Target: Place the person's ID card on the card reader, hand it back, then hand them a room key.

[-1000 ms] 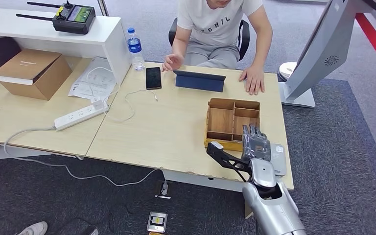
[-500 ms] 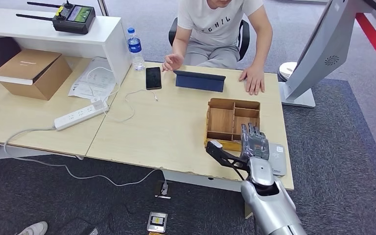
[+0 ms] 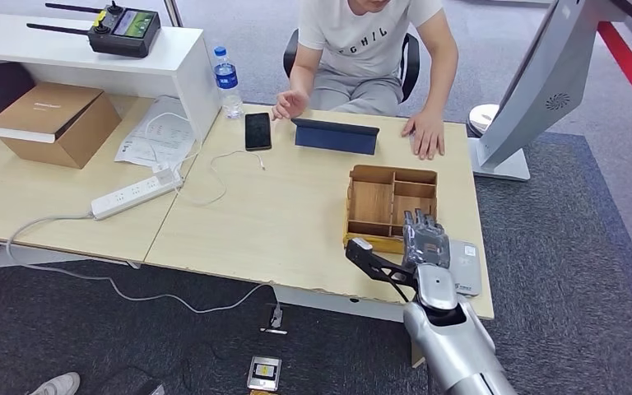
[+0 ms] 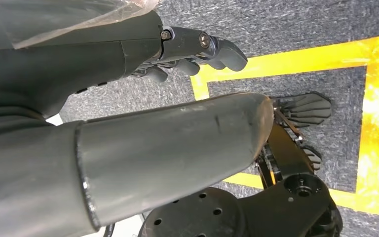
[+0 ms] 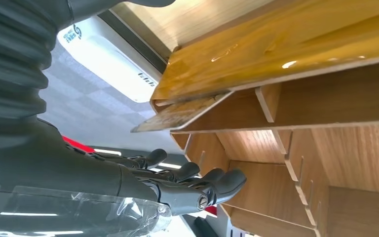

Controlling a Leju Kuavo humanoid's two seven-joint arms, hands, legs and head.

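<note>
Light wooden tabletop (image 3: 280, 222) carries a wooden organizer box (image 3: 392, 206) with open compartments. Just beside the box, toward the table's edge, lies a white card reader (image 3: 466, 267). The right hand (image 3: 428, 239) hovers at the box's near edge, fingers (image 5: 197, 177) straight and apart, grasping nothing. The left hand (image 4: 187, 49) hangs over grey carpet with yellow tape, fingers loosely curled and empty. Beyond the box a person (image 3: 370, 49) sits, one palm flat beside a dark blue tablet case (image 3: 336, 136). I cannot tell where the ID card is.

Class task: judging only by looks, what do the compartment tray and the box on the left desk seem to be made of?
Compartment tray: thin wood or plywood, visible grain, glossy amber edge in the right wrist view. Box: plain brown cardboard, matte, likely corrugated.
</note>
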